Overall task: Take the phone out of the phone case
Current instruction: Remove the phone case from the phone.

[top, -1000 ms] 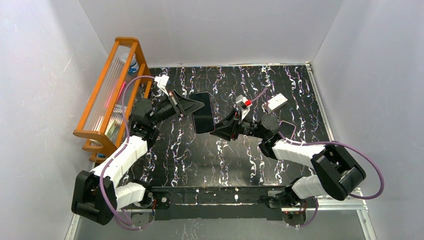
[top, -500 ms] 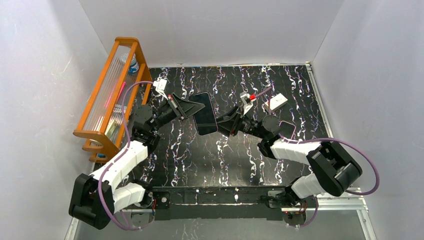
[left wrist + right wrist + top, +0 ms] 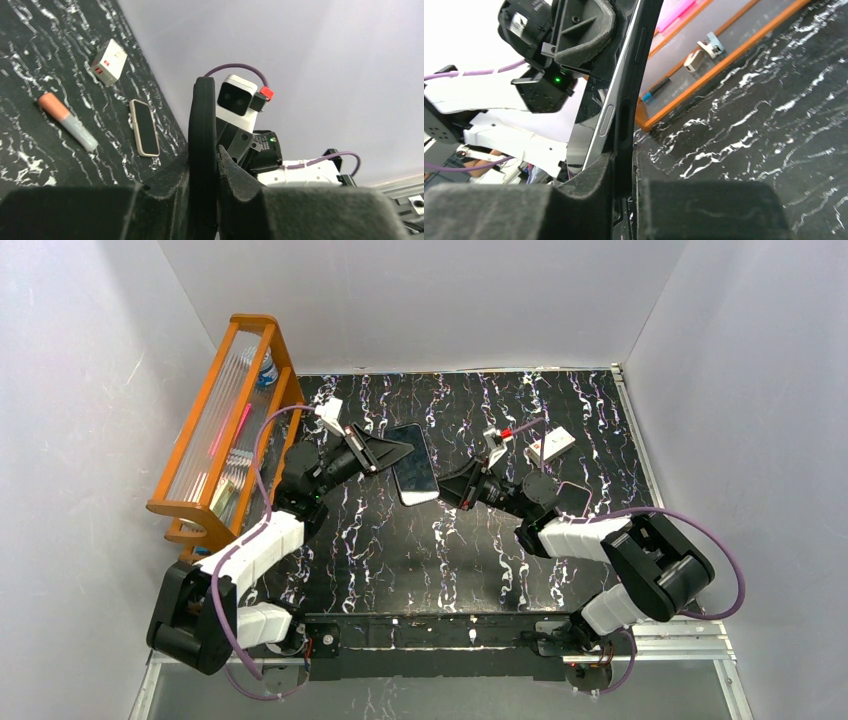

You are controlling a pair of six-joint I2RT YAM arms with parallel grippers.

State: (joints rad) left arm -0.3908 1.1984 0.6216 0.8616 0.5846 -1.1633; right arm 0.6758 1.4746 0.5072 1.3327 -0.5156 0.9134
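While both arms' fingers point(image 3: 100, 212) pinch it, the flat phone point(image 3: 417, 476) gleams.

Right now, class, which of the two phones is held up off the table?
The black-cased phone, clamped between the left gripper and right gripper. The beige-edged phone lies flat on the table, untouched.

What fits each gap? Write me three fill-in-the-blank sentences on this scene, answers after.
1. The left pincer and right pincer hold the black-cased silver phone ___ them.
2. The orange wooden rack stands on the ___ arm's side of the black marbled table.
3. The small white box lies on the ___ arm's side.

Answers: between; left; right
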